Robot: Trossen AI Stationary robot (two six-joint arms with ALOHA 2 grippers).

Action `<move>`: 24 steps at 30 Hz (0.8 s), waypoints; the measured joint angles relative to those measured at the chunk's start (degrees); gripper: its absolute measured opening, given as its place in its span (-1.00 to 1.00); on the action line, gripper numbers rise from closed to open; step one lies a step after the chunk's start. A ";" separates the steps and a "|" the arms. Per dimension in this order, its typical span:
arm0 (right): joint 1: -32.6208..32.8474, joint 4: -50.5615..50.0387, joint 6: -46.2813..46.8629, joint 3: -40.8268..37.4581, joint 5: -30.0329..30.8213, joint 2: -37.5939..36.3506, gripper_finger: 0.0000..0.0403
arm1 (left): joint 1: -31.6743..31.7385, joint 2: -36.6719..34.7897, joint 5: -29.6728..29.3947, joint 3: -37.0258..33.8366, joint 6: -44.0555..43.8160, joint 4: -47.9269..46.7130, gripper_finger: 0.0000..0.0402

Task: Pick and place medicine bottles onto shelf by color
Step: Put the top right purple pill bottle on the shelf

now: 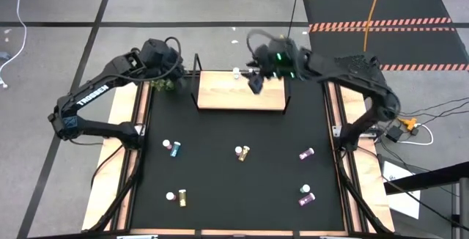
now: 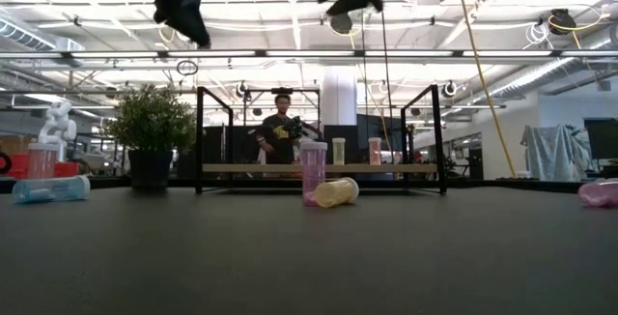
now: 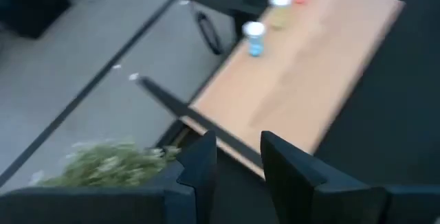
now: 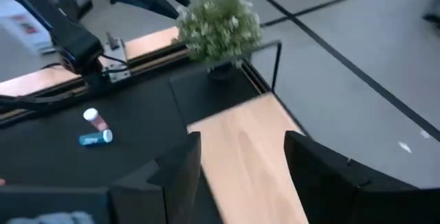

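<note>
High view, left to right: left gripper (image 1: pixel 170 74) above plant (image 1: pixel 163 85) off shelf (image 1: pixel 239 91) left edge, jaws slightly parted, empty; right gripper (image 1: pixel 256 83) over shelf's right half, jaws apart, empty; medicine bottles (image 1: pixel 242 152) scattered across open worktop (image 1: pixel 234 180).

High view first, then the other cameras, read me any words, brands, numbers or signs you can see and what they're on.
"TROSSEN": white letters along the left arm, high view; small, only just legible.
Medicine bottles: any labels are too small to read.
Papers on the floor by the table: print too small to read.
Low and wrist views: no legible text.
</note>
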 joint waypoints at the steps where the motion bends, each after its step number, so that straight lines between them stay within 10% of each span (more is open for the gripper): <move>1: 2.21 -0.03 1.63 -2.30 3.19 -1.83 0.00 | -0.44 0.00 1.06 0.00 0.55 -0.29 -0.41; 11: 19.82 -0.07 21.81 -18.00 24.96 -14.45 -0.13 | -6.27 -1.47 1.67 0.00 -6.82 -5.19 -0.41; 24: 32.21 -14.57 30.62 -21.80 27.29 -18.63 -0.16 | -21.61 -1.61 0.45 0.00 -27.66 8.93 -0.41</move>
